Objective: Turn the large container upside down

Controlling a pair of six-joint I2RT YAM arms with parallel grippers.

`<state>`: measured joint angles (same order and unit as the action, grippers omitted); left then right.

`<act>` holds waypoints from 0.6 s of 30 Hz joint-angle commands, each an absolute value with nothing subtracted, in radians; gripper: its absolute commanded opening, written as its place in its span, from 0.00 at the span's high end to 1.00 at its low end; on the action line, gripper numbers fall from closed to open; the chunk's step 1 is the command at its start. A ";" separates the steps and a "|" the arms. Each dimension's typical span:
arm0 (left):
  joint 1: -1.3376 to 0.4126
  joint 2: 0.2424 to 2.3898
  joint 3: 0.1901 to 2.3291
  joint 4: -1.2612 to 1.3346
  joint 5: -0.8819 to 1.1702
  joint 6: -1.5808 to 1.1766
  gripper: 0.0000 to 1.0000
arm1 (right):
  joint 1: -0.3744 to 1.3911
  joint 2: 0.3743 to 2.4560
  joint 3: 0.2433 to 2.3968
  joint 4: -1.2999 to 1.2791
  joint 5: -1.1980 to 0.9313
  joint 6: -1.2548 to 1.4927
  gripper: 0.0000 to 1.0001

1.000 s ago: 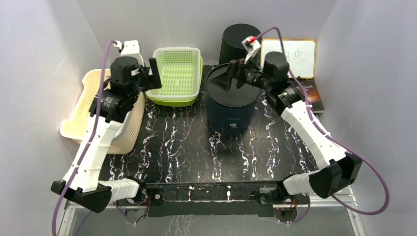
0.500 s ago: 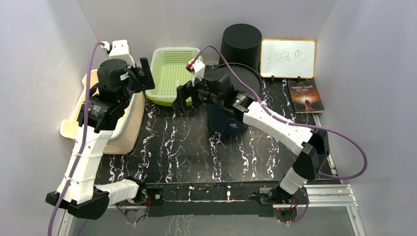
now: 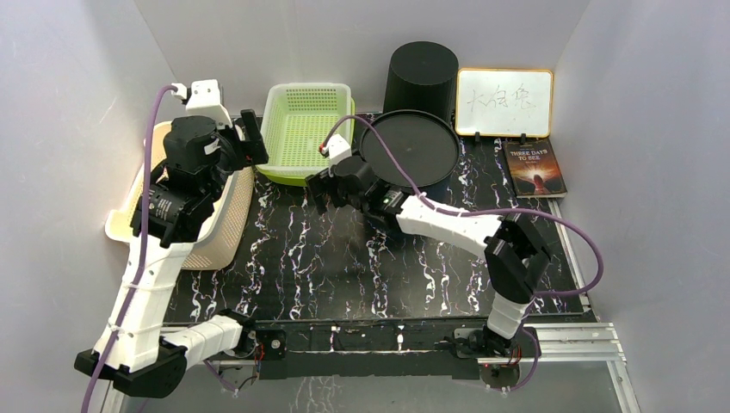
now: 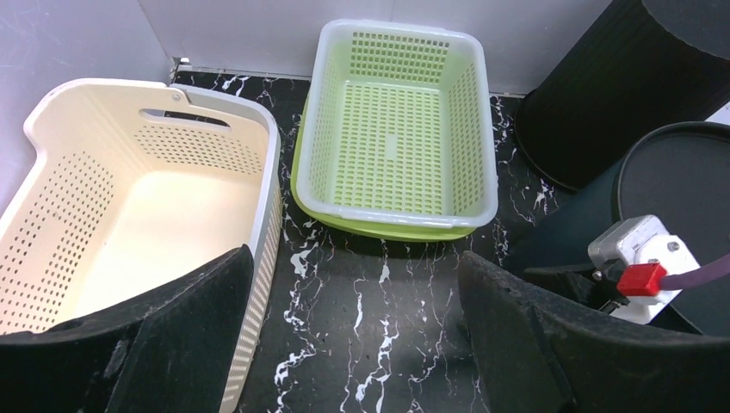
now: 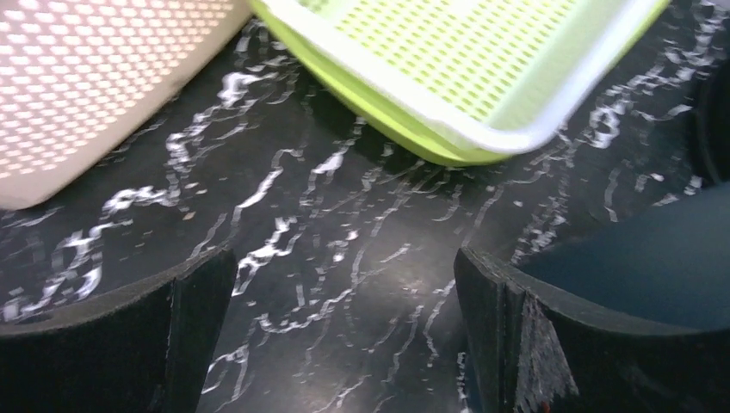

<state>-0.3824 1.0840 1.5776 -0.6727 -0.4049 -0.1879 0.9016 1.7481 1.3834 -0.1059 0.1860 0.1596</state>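
The large dark blue container (image 3: 409, 148) stands at the back middle of the mat with a flat round black face upward. It also shows in the left wrist view (image 4: 680, 172) and at the right edge of the right wrist view (image 5: 654, 258). My right gripper (image 3: 320, 188) is open and empty, low over the mat just left of the container, its right finger close beside the wall (image 5: 344, 335). My left gripper (image 3: 250, 138) is open and empty, held high between the cream and green baskets (image 4: 353, 344).
A green basket (image 3: 314, 129) sits at the back, left of the container. A cream basket (image 3: 215, 232) lies along the left edge. A black ribbed bin (image 3: 421, 77), a whiteboard (image 3: 504, 101) and a book (image 3: 535, 168) stand at the back right.
My right arm has swung from above the container's top leftward and down to the mat beside it. My left arm has drawn back slightly to the left. The container has not moved.
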 commanded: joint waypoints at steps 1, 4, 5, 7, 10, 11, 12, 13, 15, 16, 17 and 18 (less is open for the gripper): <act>-0.385 1.057 1.570 -0.640 -0.394 -0.172 0.14 | 0.889 1.730 1.319 0.090 0.482 0.099 0.02; -0.385 1.048 1.562 -0.645 -0.393 -0.169 0.14 | 0.856 1.735 1.299 0.094 0.529 0.092 0.02; -0.385 1.042 1.558 -0.647 -0.394 -0.168 0.14 | 0.833 1.735 1.287 0.100 0.530 0.092 0.02; -0.385 1.032 1.549 -0.648 -0.396 -0.166 0.14 | 0.790 1.735 1.262 0.108 0.517 0.098 0.02; -0.385 1.020 1.537 -0.649 -0.396 -0.164 0.14 | 0.712 1.730 1.226 0.109 0.490 0.107 0.02; -0.386 1.018 1.532 -0.648 -0.395 -0.165 0.14 | 0.686 1.726 1.213 0.112 0.478 0.109 0.02; -0.385 1.017 1.529 -0.649 -0.395 -0.164 0.14 | 0.655 1.720 1.199 0.117 0.462 0.110 0.02; -0.385 1.016 1.525 -0.650 -0.394 -0.165 0.14 | 0.625 1.716 1.183 0.121 0.443 0.110 0.02; -0.385 1.014 1.516 -0.646 -0.388 -0.166 0.14 | 0.570 1.709 1.159 0.140 0.402 0.104 0.02; -0.385 1.013 1.512 -0.644 -0.385 -0.167 0.14 | 0.545 1.708 1.151 0.147 0.384 0.091 0.02; -0.385 1.011 1.508 -0.644 -0.385 -0.167 0.14 | 0.519 1.709 1.145 0.152 0.369 0.078 0.02; -0.385 1.012 1.506 -0.642 -0.385 -0.168 0.14 | 0.494 1.711 1.140 0.156 0.358 0.068 0.02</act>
